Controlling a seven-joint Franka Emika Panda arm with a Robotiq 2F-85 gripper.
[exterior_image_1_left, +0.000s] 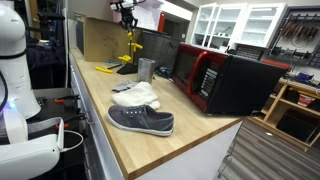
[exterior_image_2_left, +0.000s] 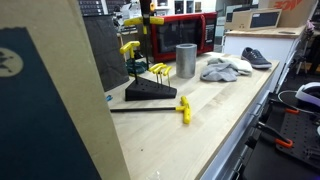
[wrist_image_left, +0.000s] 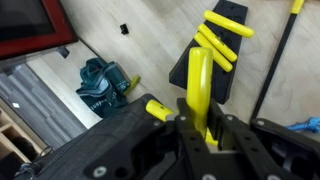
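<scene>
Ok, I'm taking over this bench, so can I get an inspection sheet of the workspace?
Surface: pale wooden countertop, no spills seen.
Job's things: yellow T-handle hex key held over the black wedge-shaped stand, which holds more yellow keys.
Clutter: long yellow-handled key lying flat; metal cylindrical cup; crumpled white cloth; grey canvas shoe.
Grippers: claw shut on the hex key.
Cables: nothing seen on the countertop.
Surroundings: red-and-black microwave; brown cardboard box.
</scene>
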